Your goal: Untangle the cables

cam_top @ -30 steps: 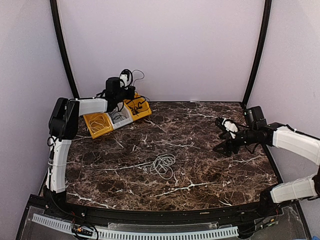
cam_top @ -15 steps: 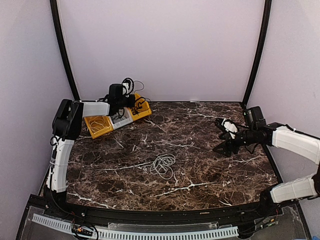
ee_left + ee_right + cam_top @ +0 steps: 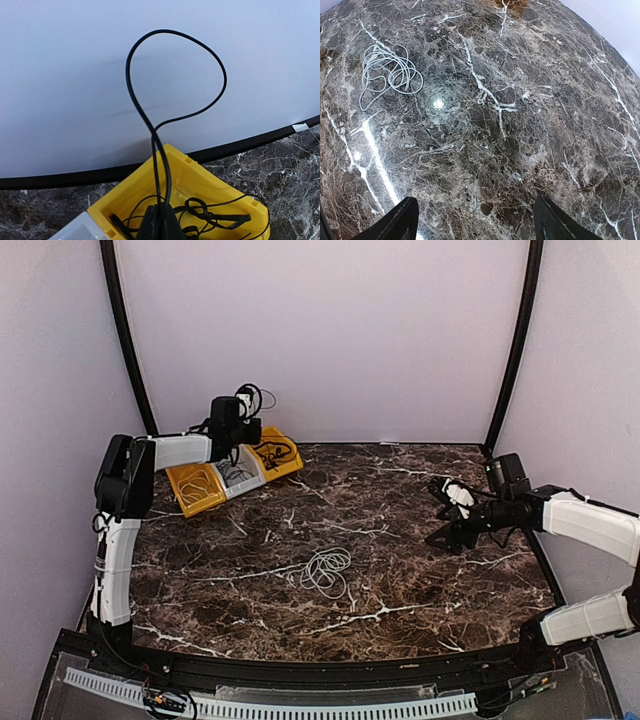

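Observation:
My left gripper hangs over the far yellow bin at the back left. In the left wrist view it is shut on a black cable, which rises in a tall loop against the wall. More black cable lies tangled in that bin. A white cable lies in a loose coil on the marble table centre, and also shows in the right wrist view. My right gripper is open and empty above the table at the right, far from the coil; it also shows in the right wrist view.
A grey bin and a second yellow bin holding a pale cable stand in a row with the far bin. The back wall is close behind them. Black frame posts stand at the back corners.
My left gripper dipped toward the bin, then rose and shifted slightly left, the black loop moving with it. The right arm and the white coil have hardly moved.

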Controlling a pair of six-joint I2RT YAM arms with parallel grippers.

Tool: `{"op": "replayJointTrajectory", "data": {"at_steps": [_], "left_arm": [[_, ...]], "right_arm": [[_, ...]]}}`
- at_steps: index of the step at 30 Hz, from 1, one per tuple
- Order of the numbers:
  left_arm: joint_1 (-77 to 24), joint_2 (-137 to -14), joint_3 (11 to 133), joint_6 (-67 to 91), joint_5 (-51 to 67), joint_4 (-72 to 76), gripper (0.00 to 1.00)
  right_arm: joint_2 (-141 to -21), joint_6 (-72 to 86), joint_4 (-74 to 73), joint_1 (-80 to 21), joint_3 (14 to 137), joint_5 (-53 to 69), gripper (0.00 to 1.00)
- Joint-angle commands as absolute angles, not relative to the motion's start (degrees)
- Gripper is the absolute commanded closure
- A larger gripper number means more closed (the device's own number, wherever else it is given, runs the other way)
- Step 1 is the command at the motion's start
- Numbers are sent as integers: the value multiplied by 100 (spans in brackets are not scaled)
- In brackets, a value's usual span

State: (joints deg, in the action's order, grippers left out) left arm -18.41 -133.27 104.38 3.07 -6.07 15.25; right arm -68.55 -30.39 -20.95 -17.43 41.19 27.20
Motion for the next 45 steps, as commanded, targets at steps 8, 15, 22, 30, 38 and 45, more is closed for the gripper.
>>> {"op": "replayJointTrajectory", "data": {"at_steps": [8, 15, 22, 30, 38, 45], "left_arm": [[-1512, -12663, 10660, -159, -900, 1116, 100], [-1520, -12697, 10644, 121, -488, 1261, 100], [-1582, -12969, 10685, 478, 171, 1309, 100], [-1745, -13400, 10849, 988, 481, 1503, 100], [-1784, -13556, 10931, 1152, 180, 1361, 94], [-1784, -13428, 11068, 1118, 77, 1001, 71]], "right_arm": [[-6895, -3110, -2012, -1705, 4113, 2824, 20], [-6902, -3121, -2003, -1705, 4087, 2823, 20], [-7031, -3141, -2072, -1705, 4131, 2821, 20], [-7045, -3151, -2082, -1705, 4122, 2817, 20], [-7049, -3165, -2082, -1705, 4113, 2806, 20], [-7131, -3188, -2141, -1705, 4157, 2804, 20]]}}
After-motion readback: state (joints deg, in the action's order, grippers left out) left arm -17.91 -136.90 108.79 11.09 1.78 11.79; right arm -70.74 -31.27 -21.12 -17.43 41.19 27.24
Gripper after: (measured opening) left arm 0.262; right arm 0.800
